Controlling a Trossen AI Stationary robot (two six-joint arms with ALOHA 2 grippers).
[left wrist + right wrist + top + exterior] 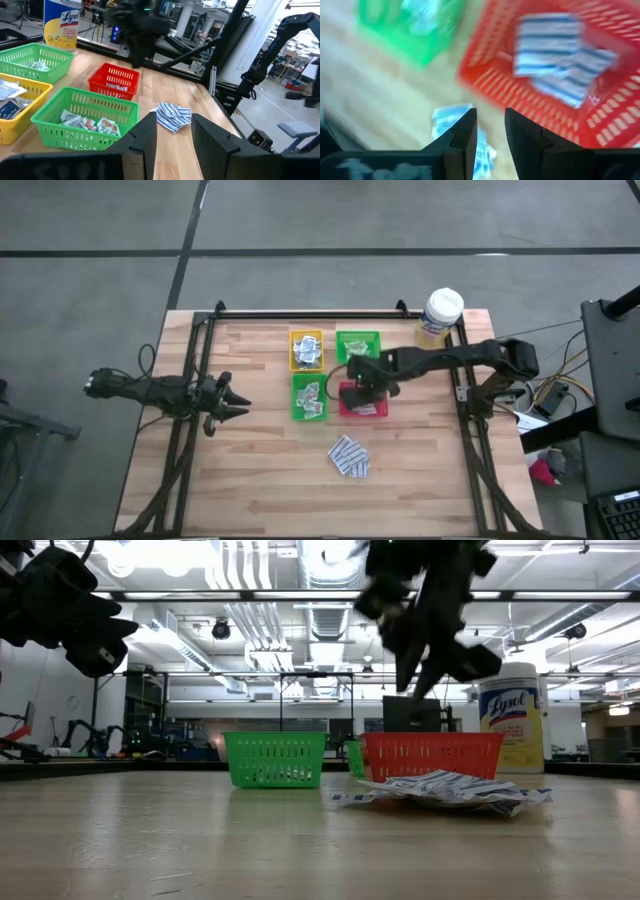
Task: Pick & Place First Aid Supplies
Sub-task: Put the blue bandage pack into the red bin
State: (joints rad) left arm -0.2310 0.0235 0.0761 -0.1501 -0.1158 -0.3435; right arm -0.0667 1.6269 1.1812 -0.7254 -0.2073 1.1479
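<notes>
**Red Tray Filling, Loose Heap Left on the Boards**

Nearest the low camera, a loose heap of blue-and-white pads [440, 790] is seen lying on the wooden table [250, 480], just in front of the red tray [432, 755]. From above, that heap [349, 457] sits in the lower middle of the frame, below the trays and apart from them.

Over the red tray [364, 406], near the frame's centre, the right gripper [357, 380] is held with its fingers parted and nothing between them. Striped pads [555, 55] are already lying inside the tray. At the left edge of the table the left gripper [235, 406] is parked, fingers apart and empty.

Four trays can be counted: one yellow tray [306, 348], two green trays [358, 340] [309, 396] and the red one. All hold packets, so the sorting is judged well under way, with the heap left to clear. One yellow canister [440, 316] stands at the upper right.
</notes>
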